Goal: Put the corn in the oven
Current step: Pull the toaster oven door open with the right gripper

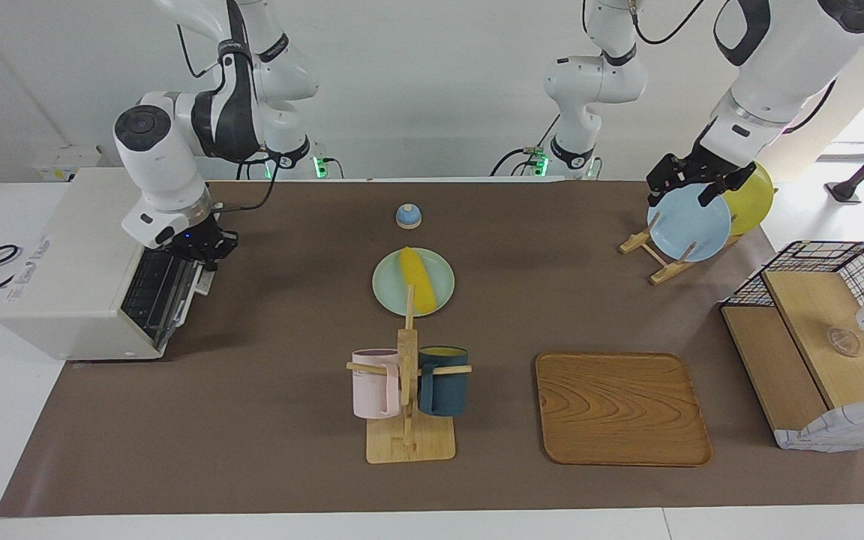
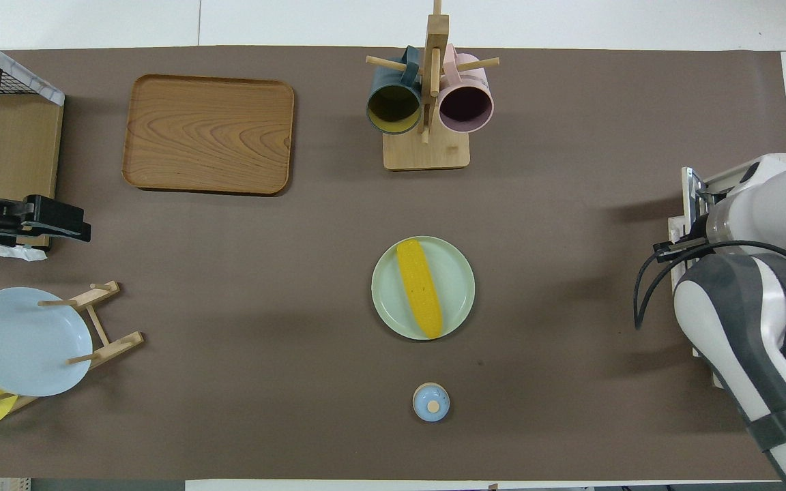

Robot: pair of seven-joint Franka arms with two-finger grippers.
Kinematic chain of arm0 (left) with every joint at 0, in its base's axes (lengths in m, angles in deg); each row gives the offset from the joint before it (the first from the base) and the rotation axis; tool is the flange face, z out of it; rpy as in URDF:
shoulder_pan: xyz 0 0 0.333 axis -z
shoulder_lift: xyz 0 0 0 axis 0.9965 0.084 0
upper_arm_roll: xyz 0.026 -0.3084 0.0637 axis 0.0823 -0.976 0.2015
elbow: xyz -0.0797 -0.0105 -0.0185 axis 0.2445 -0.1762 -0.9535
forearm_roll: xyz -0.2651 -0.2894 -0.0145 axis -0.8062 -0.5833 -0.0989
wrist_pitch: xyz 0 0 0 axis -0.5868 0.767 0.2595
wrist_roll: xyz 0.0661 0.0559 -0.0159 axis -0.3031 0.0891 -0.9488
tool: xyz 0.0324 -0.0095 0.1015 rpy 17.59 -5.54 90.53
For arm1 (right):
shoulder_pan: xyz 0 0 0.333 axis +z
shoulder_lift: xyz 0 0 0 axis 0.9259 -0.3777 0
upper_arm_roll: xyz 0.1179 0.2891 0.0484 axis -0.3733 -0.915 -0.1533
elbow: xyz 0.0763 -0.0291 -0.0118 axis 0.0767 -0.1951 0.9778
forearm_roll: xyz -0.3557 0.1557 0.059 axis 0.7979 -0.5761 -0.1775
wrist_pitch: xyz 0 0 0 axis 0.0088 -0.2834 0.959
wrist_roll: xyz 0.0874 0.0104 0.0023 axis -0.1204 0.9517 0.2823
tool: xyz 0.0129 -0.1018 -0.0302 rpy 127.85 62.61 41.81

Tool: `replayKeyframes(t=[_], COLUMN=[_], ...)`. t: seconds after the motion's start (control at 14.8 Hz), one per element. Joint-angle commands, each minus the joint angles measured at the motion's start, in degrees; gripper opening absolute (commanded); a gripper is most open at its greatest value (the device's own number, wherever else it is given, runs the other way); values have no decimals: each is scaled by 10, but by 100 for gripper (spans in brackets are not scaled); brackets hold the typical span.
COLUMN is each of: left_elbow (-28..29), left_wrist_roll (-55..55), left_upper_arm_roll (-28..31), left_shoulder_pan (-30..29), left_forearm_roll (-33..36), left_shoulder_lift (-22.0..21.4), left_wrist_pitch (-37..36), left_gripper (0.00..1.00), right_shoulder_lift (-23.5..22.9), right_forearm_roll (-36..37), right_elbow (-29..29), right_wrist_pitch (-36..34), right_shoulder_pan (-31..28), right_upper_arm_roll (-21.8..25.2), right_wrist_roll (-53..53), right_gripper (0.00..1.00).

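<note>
The yellow corn (image 1: 418,279) lies on a pale green plate (image 1: 387,292) at the middle of the table; it also shows in the overhead view (image 2: 419,288) on the plate (image 2: 458,286). The off-white oven (image 1: 72,277) stands at the right arm's end of the table, its dark door facing the table's middle; in the overhead view (image 2: 731,179) the right arm mostly hides it. My right gripper (image 1: 203,249) is at the top edge of the oven door. My left gripper (image 1: 692,187) is open and empty high over the table between the plate rack and the wooden tray.
A mug tree (image 1: 407,390) with a pink and a dark blue mug stands farther from the robots than the corn. A wooden tray (image 1: 622,409) lies beside it. A small blue knobbed lid (image 1: 408,216), a plate rack (image 1: 661,259) and a wire-and-wood basket (image 1: 822,337) are also here.
</note>
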Motion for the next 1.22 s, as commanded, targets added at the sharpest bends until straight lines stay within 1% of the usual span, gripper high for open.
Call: replayKeyframes(t=[0.0,0.27,0.47,0.61,0.74,1.01,1.15], left_elbow=[12,6,6,8,8,10,8], left_wrist_roll=[-9,-10,-10,-12,-13,-13,-13], left_upper_arm_roll=[-2,-2,-11,-13,-26,-26,-26], left_shoulder_pan=[-3,-6,-28,-33,-49,-47,-45], left_forearm_roll=[11,11,11,11,11,11,11], left_shoulder_lift=[-6,20,19,19,19,19,19], left_wrist_pitch=[33,58,49,48,48,47,46], left_gripper=[100,100,100,100,100,100,100], right_shoulder_lift=[-46,-49,-49,-60,-60,-74,-77], right_forearm_roll=[15,14,-14,-18,-18,-19,-19], right_elbow=[-8,-20,-31,-32,-39,-40,-47], right_wrist_pitch=[74,109,120,130,136,152,155], right_shoulder_pan=[-15,7,18,18,19,34,54], right_upper_arm_roll=[6,6,6,6,6,6,5], right_wrist_roll=[1,1,0,0,-1,-10,-30], right_gripper=[0,0,0,0,0,0,0])
